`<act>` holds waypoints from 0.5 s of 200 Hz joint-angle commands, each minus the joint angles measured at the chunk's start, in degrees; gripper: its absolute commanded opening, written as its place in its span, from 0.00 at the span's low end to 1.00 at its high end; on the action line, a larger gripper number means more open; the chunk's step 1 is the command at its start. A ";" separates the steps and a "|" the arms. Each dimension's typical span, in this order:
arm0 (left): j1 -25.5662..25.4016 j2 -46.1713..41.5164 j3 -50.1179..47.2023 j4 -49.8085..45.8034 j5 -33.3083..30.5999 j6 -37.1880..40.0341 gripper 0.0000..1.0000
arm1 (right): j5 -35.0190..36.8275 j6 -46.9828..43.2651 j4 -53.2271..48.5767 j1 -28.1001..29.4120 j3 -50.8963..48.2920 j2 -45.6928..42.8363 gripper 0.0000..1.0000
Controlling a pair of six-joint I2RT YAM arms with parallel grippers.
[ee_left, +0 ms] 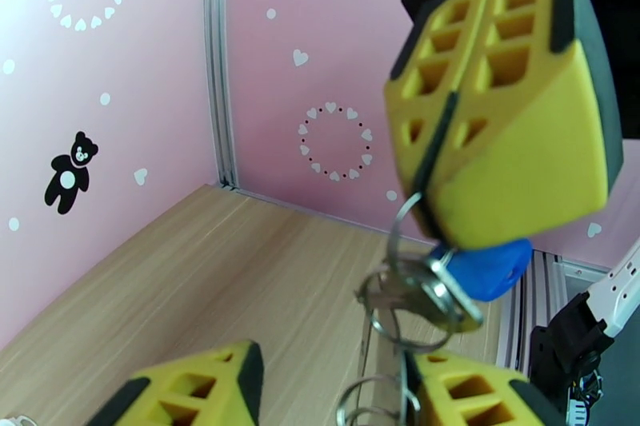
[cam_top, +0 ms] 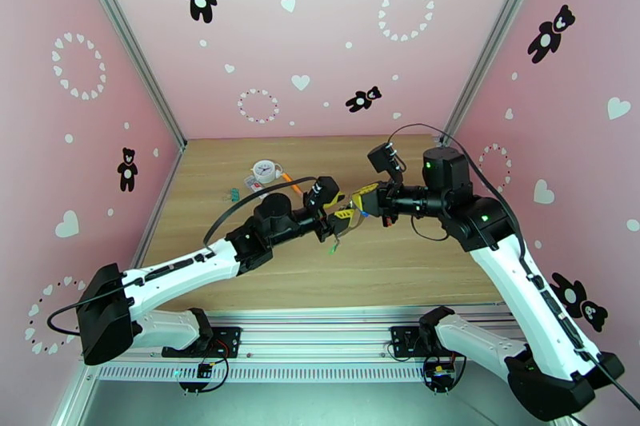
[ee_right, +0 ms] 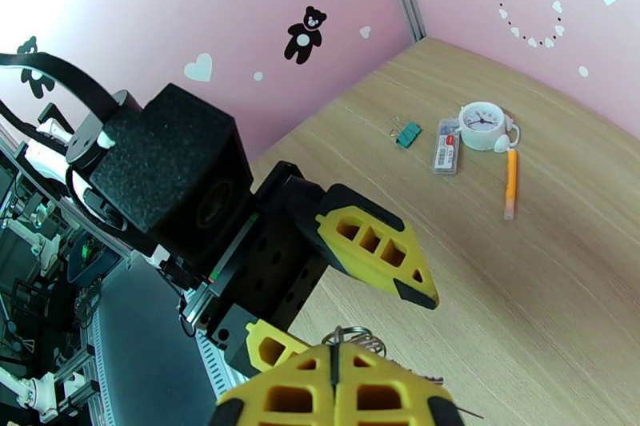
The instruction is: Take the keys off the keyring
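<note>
While bracing with the clenched right gripper, raise the parted left gripper from just below it to the keyring pinched in the right gripper, grip the blue-tagged key dangling underneath, twist it off gently, no yanking. Far beyond the right gripper: clock, pen, clip, out of the way.

No readable text or labels, clock face markings too small
</note>
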 commanded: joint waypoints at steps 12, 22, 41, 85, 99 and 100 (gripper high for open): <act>-0.03 -2.21 1.66 -1.32 -2.09 -0.66 0.49 | 0.35 -0.21 0.97 0.43 -0.50 -0.19 0.00; -0.03 -2.52 1.79 -1.57 -2.40 -0.46 0.48 | 0.41 -0.31 0.78 0.43 -0.54 -0.14 0.00; -0.01 -2.68 2.26 -2.21 -2.56 -0.11 0.45 | 0.31 -0.31 0.85 0.43 -0.68 -0.13 0.00; -0.03 -1.47 4.44 -4.26 -3.59 0.86 0.40 | 0.13 0.13 1.59 0.52 -0.99 -0.18 0.00; 0.01 -1.54 4.47 -3.93 -4.26 0.86 0.40 | 0.58 -0.04 1.35 0.58 -1.01 -0.24 0.00; -0.01 -1.58 4.47 -3.92 -4.34 0.82 0.40 | 0.59 -0.04 1.30 0.63 -1.05 -0.26 0.00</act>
